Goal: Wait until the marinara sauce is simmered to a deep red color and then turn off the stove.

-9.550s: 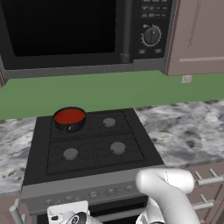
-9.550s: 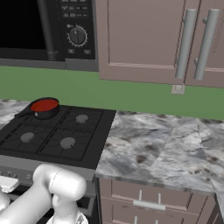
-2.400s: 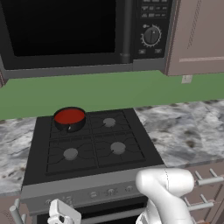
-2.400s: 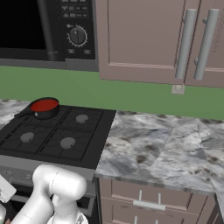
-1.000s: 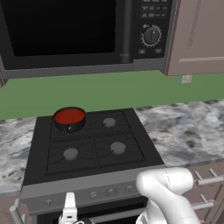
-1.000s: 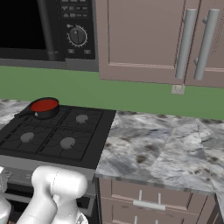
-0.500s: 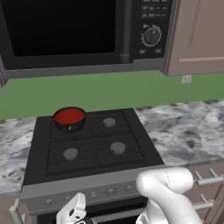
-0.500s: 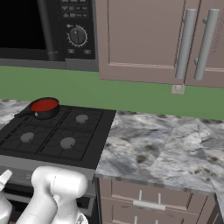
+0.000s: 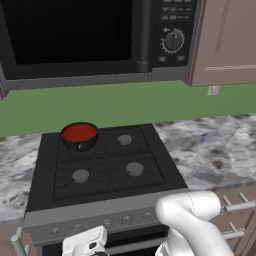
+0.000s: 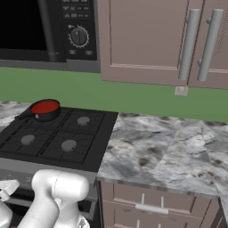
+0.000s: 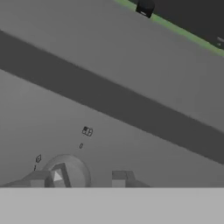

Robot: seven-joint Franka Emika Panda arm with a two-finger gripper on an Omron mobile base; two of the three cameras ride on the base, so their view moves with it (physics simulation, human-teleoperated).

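Gripper at stove front, sauce on rear burner

Sauce [image 9: 79,132]: red, filling a small black pot [image 9: 80,142] on the back left burner of the stove [image 9: 100,170]. Microwave [image 9: 95,37]: black, with dial, mounted above. Gripper [image 11: 81,177]: low against the grey front panel; fingertips parted, one beside a round grey knob [image 11: 74,170], the other clear of it; nothing visibly clamped. Whether the fingers touch the knob cannot be told. Counter [image 10: 164,149]: grey marble, right of stove.

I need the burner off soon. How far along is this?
Done: the sauce in its pot looks deep red. In hand: the gripper is at the stove front panel, a round knob beside its fingertips. Left: turning that knob off.
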